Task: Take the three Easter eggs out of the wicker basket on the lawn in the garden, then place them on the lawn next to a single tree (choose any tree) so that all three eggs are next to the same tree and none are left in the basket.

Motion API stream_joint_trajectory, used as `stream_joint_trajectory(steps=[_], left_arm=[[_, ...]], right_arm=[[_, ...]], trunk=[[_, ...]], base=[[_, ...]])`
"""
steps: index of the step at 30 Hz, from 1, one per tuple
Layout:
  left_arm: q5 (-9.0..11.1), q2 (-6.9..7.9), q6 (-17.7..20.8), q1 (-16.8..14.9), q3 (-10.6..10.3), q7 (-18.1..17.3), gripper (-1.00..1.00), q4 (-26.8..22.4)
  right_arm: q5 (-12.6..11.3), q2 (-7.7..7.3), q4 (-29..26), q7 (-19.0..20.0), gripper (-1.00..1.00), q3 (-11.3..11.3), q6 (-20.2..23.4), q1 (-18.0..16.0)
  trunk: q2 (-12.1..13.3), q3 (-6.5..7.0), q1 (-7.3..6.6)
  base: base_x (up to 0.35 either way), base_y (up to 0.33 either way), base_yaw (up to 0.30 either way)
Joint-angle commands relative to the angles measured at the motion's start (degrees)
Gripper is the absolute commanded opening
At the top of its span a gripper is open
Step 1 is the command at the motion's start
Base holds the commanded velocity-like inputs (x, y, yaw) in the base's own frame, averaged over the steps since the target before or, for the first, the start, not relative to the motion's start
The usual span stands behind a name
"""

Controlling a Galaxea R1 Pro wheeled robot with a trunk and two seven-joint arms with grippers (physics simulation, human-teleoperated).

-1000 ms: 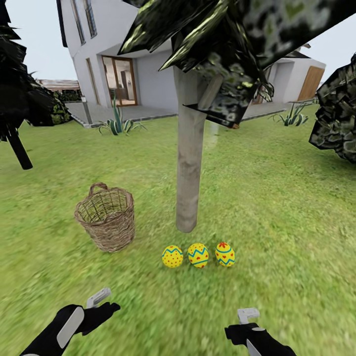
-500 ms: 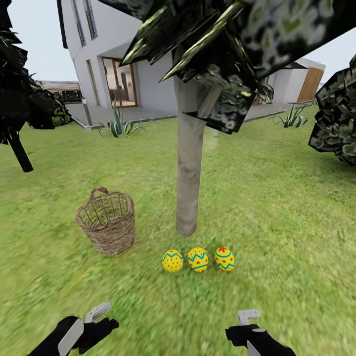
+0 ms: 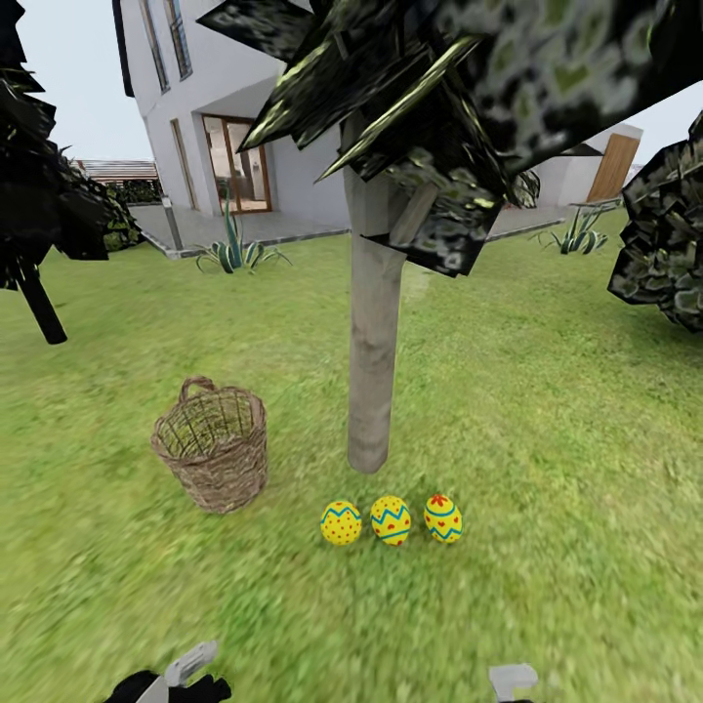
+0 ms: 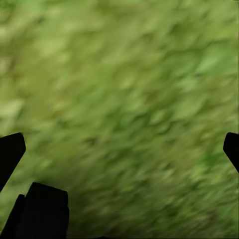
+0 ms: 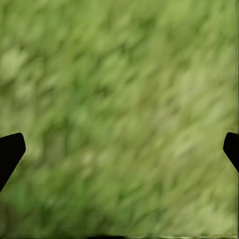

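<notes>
Eggs (image 3: 391,519): row on lawn (image 3: 547,469) beside tree (image 3: 372,371).
Basket (image 3: 213,447): apart, left.
Claws (image 4: 119,149) (image 5: 119,149): both spread, empty.

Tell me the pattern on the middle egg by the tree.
Yellow with blue zigzag bands and small red dots; the middle egg shows best in the head view.

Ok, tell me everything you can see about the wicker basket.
The wicker basket is a small round tan-brown tub of loosely woven twigs, with a loop handle on its far rim. It stands upright on the lawn, left of the tree trunk and apart from it. No egg shows through its open mouth.
</notes>
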Motion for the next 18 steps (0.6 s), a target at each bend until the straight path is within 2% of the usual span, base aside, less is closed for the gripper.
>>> stream_joint_trajectory(steps=[1,6,8,12,18], left_arm=[[0.4,-0.3,-1.7,0.0,-0.9,0.0,1.0,1.7],[0.4,-0.53,-4.0,0.1,-3.0,-0.2,1.0,5.0],[0.4,-0.56,-5.0,0.1,-3.1,-0.2,1.0,6.0],[0.4,-1.04,-9.3,0.2,-3.2,-0.3,1.0,9.7],[0.4,-1.09,-10.7,0.5,-3.3,-0.3,1.0,12.0]], right_arm=[[-0.3,0.03,0.5,-0.1,1.0,0.5,-0.4,0.8],[0.1,0.09,0.6,-0.1,1.0,0.5,-0.8,3.3],[0.0,0.1,0.6,-0.1,1.0,0.5,-0.8,3.4],[-0.2,0.11,0.7,-0.1,1.0,0.5,-0.8,4.2],[0.0,0.1,0.8,-0.1,1.0,0.5,-0.7,5.9]], trunk=[[0.4,0.14,-0.24],[2.4,1.04,-1.34],[3.2,1.4,-1.77],[4.8,2.12,-2.65],[7.2,3.19,-3.97]], base=[[0.0,0.0,0.0],[0.0,0.0,0.0],[0.0,0.0,0.0],[0.0,0.0,0.0],[0.0,0.0,0.0]])
